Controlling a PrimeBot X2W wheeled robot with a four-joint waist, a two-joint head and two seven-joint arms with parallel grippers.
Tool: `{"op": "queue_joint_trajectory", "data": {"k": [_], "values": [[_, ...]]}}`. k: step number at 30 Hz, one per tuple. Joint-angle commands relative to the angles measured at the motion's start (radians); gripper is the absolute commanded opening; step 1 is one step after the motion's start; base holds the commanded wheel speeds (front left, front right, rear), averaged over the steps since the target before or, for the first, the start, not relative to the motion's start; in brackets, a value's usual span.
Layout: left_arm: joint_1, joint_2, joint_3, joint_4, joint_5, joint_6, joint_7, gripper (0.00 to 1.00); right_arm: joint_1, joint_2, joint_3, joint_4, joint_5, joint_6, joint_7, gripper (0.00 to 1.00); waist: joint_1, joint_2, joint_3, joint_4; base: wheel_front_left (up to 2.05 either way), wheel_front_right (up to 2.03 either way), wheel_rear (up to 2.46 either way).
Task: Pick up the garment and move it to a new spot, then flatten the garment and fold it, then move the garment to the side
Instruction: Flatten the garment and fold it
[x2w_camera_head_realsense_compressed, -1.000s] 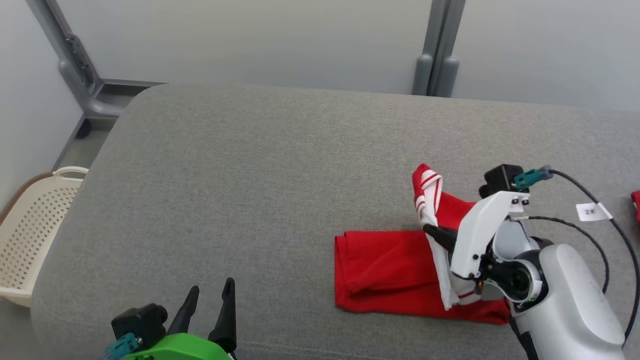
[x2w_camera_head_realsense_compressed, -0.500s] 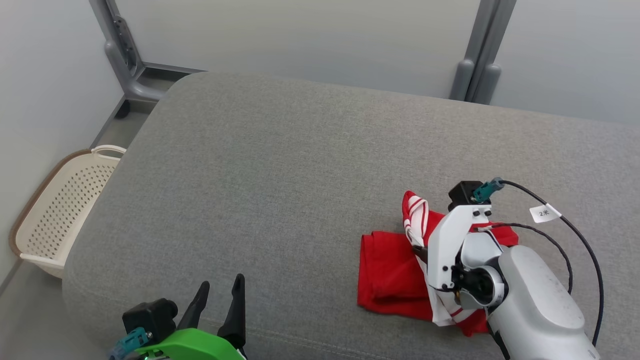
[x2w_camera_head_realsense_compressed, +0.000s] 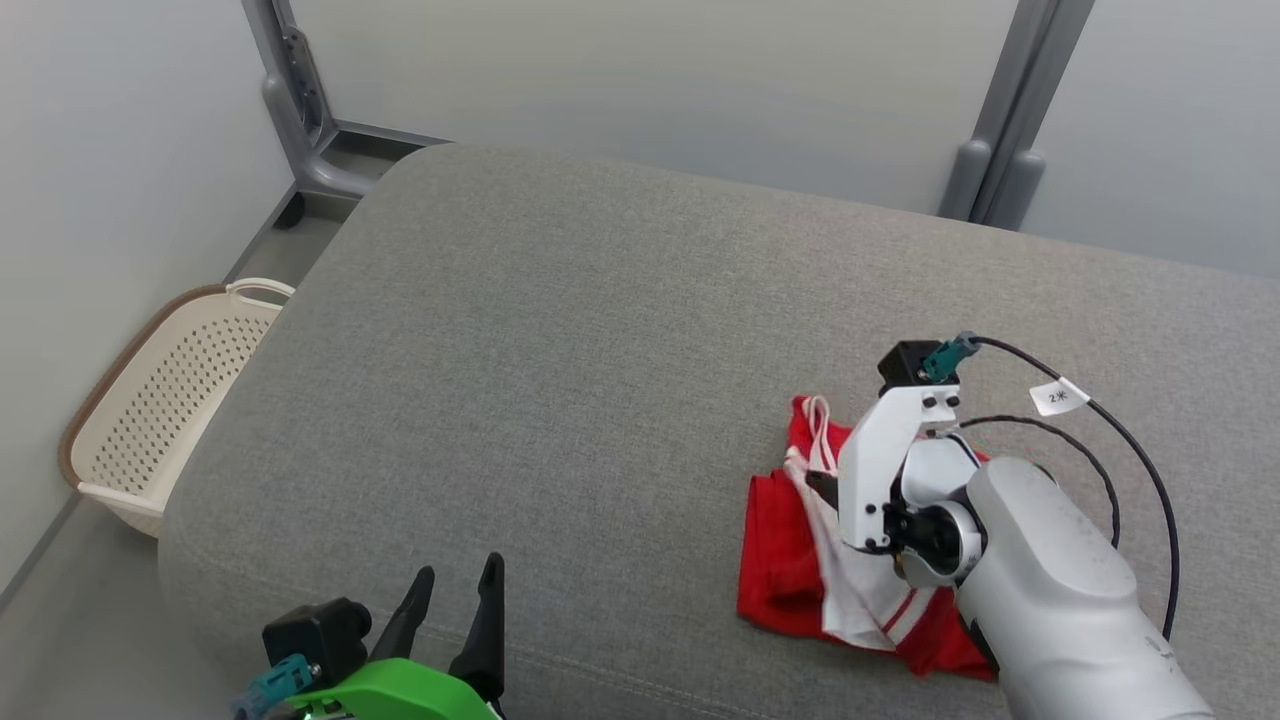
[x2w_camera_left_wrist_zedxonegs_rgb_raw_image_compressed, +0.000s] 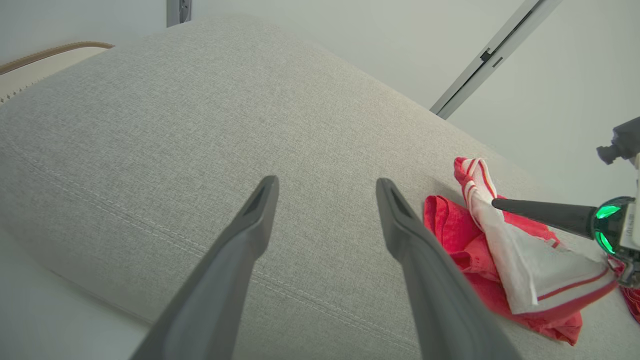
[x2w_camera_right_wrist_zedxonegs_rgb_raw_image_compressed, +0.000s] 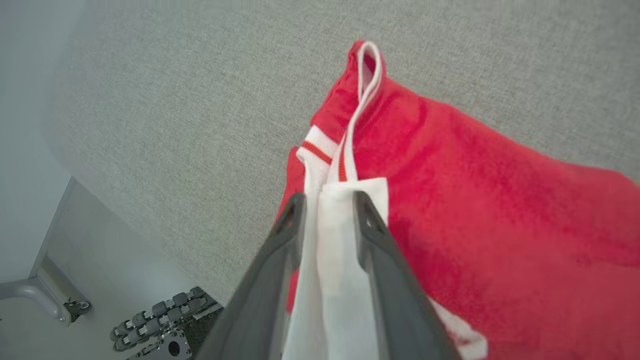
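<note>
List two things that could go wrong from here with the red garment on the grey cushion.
1. The white band lies between the fingers of the right pincer. If that pincer pulls away, the band may snag and drag the garment out of its fold.
2. The left pincer stands open and apart from the garment, so nothing steadies the lumpy bundle, which could slump open.
</note>
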Motion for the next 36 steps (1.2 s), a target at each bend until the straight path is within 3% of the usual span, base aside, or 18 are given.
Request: {"op": "queue_joint_trajectory", "data": {"k": [1, 8, 17, 23, 25, 29, 36], "values": [[-0.005, 0.002, -0.002, 0.001, -0.006, -0.001, -0.001, 1.00, -0.027, -0.002, 0.004, 0.011, 0.004, 0.000, -0.016, 1.00, 0.0000, 0.0000, -0.004, -0.003, 0.00, 0.00, 0.00], [-0.001, 0.006, -0.010, -0.006, -0.001, 0.004, 0.005, 1.00, -0.113, -0.003, 0.033, 0.041, 0.071, 0.000, -0.050, 1.00, 0.0000, 0.0000, -0.023, -0.039, 0.00, 0.00, 0.00], [0.017, 0.011, -0.016, -0.018, 0.003, 0.013, 0.005, 1.00, -0.124, -0.006, 0.033, -0.014, 0.096, 0.000, -0.106, 1.00, 0.0000, 0.0000, -0.034, -0.103, 0.00, 0.00, 0.00], [0.022, 0.010, -0.027, -0.030, 0.009, 0.016, 0.009, 1.00, -0.020, -0.121, 0.080, -0.154, 0.181, 0.000, -0.126, 1.00, 0.0000, 0.0000, -0.028, -0.148, 0.00, 0.00, 0.00], [0.022, 0.011, -0.031, -0.035, 0.011, 0.019, 0.013, 1.00, 0.046, -0.202, 0.118, -0.229, 0.225, 0.000, -0.139, 1.00, 0.0000, 0.0000, -0.021, -0.172, 0.00, 0.00, 0.00], [0.015, 0.014, -0.031, -0.043, 0.017, 0.027, 0.014, 1.00, 0.121, -0.296, 0.163, -0.301, 0.270, 0.000, -0.178, 1.00, 0.0000, 0.0000, -0.005, -0.199, 0.00, 0.00, 0.00], [-0.004, 0.029, -0.025, -0.061, 0.024, 0.035, 0.020, 1.00, 0.196, -0.378, 0.201, -0.318, 0.310, 0.000, -0.263, 1.00, 0.0000, 0.0000, 0.023, -0.220, 0.00, 0.00, 0.00]]}}
